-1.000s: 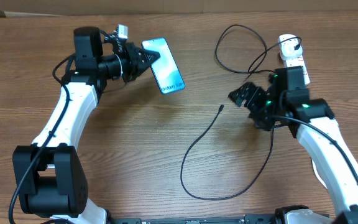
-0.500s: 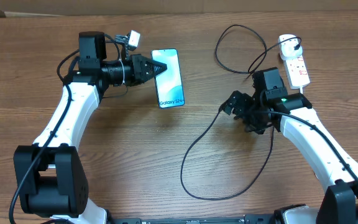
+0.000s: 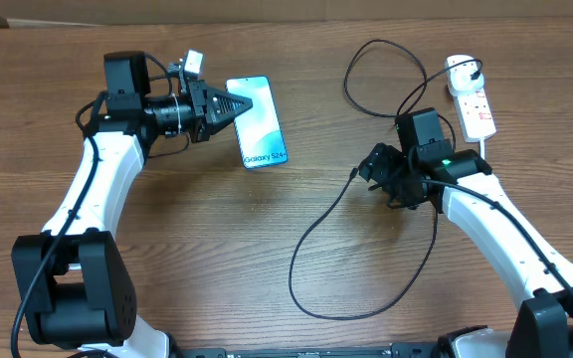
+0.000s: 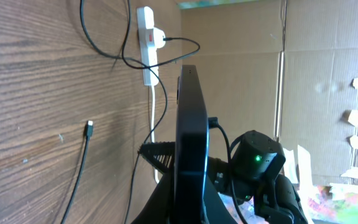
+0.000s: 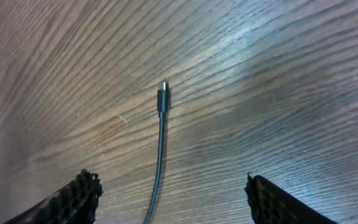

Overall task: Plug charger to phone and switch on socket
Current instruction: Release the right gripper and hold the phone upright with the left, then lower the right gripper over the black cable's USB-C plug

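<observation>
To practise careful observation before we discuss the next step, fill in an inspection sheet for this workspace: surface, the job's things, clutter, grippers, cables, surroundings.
Surface: wooden table, bare grain.
Job's things: phone at upper left, held, nothing plugged into it; charger with its tip lying free on the wood; socket at far right, white plug in it.
Clutter: nothing seen.
Grippers: left gripper shut on the phone; right gripper open over the charger, not touching it.
Cables: charger loops from the socket across the table; white cord leaves the socket.
Surroundings: cardboard wall behind the table.
</observation>
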Controlling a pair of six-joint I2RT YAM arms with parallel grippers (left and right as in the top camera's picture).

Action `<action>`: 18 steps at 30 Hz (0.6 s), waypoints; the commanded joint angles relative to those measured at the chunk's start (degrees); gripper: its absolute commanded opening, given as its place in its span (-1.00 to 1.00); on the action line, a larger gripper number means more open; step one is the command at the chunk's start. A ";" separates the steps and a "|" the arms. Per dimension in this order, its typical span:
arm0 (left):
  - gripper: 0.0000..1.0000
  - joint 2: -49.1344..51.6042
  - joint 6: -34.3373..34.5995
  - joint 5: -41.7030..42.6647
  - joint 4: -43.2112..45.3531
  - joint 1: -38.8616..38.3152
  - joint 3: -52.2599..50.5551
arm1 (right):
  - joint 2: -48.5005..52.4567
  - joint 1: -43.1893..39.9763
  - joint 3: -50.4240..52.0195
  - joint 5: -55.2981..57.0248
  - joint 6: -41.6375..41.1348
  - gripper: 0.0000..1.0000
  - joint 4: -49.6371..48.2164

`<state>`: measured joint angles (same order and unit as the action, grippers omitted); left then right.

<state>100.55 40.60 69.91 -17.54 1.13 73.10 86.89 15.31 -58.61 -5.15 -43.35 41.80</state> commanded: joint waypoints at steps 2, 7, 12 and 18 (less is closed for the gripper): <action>-0.92 -0.15 1.16 1.70 -0.96 -0.24 0.59 | 0.09 1.27 -0.63 6.03 -3.41 0.41 -0.39; -0.92 -0.15 1.16 0.81 -2.10 -0.24 0.59 | 1.60 3.10 -0.61 6.60 -4.68 0.24 -2.80; -0.92 -0.15 1.16 0.85 -2.10 -0.31 0.59 | 5.42 4.46 -0.61 6.60 -4.83 0.06 -5.86; -0.91 -0.15 1.14 0.85 -2.16 -0.31 0.59 | 8.68 4.57 -0.61 7.45 -6.86 0.01 -8.24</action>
<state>100.55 40.60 69.17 -19.79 1.13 73.10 94.74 19.59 -58.61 0.93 -48.90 34.63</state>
